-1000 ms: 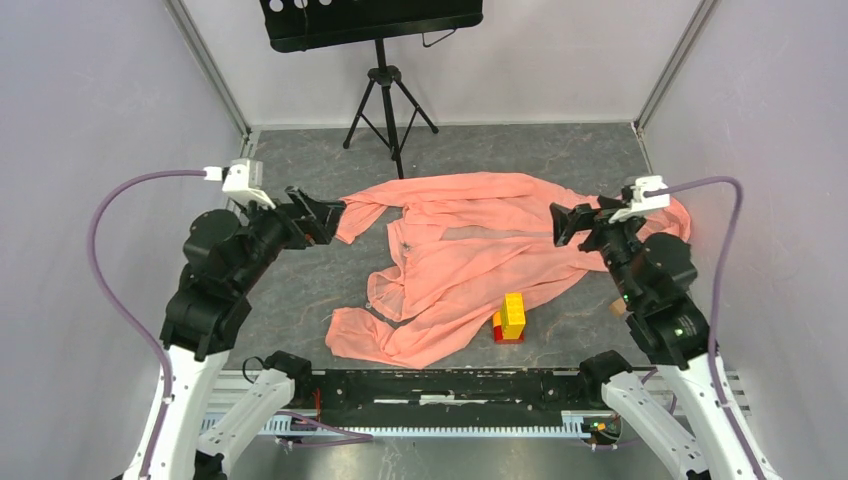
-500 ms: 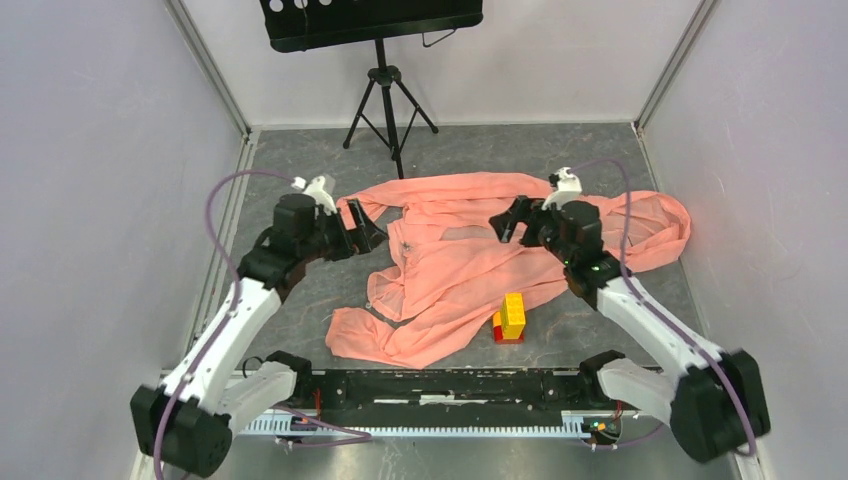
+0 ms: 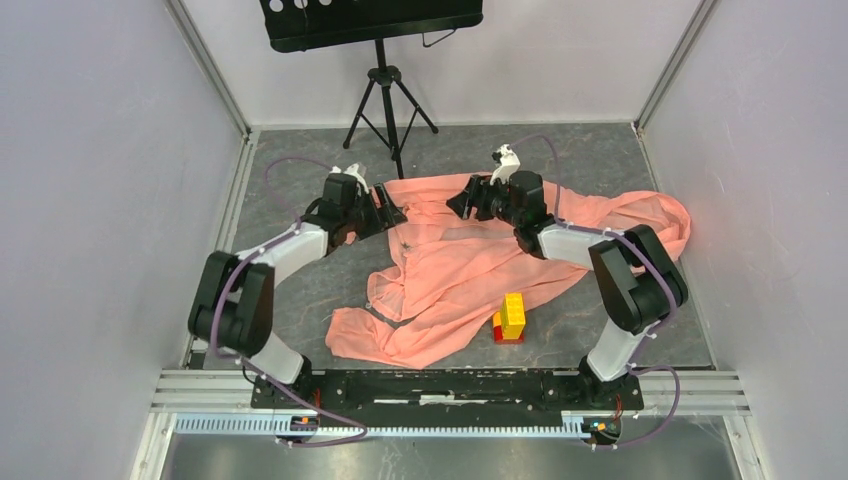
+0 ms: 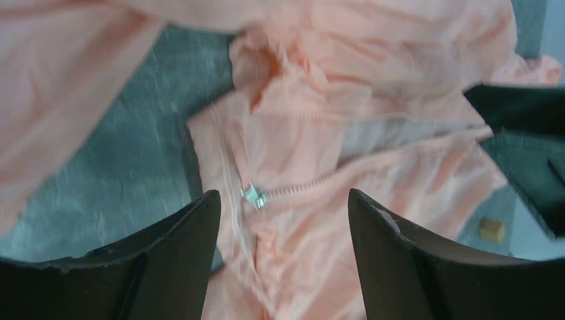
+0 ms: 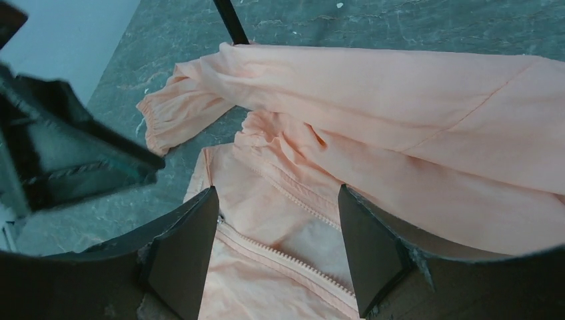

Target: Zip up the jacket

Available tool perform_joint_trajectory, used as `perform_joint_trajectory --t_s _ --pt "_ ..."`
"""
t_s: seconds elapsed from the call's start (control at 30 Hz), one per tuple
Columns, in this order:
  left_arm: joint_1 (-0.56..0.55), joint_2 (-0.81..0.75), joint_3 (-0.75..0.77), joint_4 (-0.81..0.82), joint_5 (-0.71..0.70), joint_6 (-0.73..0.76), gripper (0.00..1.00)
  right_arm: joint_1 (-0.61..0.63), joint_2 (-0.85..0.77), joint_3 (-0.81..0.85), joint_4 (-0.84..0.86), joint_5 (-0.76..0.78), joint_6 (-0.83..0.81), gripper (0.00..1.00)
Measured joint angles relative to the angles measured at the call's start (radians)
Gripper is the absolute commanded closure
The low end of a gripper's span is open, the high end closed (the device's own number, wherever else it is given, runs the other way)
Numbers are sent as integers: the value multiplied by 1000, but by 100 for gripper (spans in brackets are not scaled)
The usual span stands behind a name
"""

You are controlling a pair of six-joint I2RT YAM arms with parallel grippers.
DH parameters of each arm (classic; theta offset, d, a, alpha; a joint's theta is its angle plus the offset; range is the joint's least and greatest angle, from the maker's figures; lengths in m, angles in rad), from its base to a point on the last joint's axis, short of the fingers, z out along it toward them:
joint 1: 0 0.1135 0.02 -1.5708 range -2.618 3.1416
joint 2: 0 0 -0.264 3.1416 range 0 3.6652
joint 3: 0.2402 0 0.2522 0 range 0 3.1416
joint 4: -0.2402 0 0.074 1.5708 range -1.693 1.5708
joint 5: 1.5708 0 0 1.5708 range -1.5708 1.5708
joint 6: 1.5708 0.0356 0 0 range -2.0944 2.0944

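The salmon-pink jacket [image 3: 470, 260] lies crumpled and unzipped on the grey table. My left gripper [image 3: 392, 210] is open and empty, low over the jacket's far left part. In the left wrist view [image 4: 283, 200] its fingers straddle the silver zipper slider [image 4: 253, 195] and pink zipper teeth. My right gripper [image 3: 458, 203] is open and empty, just right of the left one. In the right wrist view [image 5: 278, 200] its fingers stand over the parted zipper teeth [image 5: 286, 260]. A sleeve [image 5: 373, 87] lies across behind them.
A yellow-and-red block stack [image 3: 511, 317] stands at the jacket's near right edge. A black tripod [image 3: 388, 100] stands at the back, close behind the grippers. Grey walls close in on both sides. The two grippers face each other closely.
Both arms have come down and inward from the sides and brought their grippers together over the far part of the jacket. The jacket has not moved.
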Motion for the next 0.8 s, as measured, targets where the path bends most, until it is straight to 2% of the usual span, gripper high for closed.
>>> perform_joint_trajectory --t_s 0.1,0.33,0.5,0.8 --pt "-6 101 51 74 -45 11 27 0 19 -20 54 -14 -40 31" --pt "-24 293 179 167 -96 66 46 -3 74 -32 102 -49 -77 43" --pt "-47 340 212 180 -98 114 49 -5 106 -33 133 -77 -77 51" --pt "-66 401 266 190 -100 155 61 -5 149 -33 191 -89 -67 62"
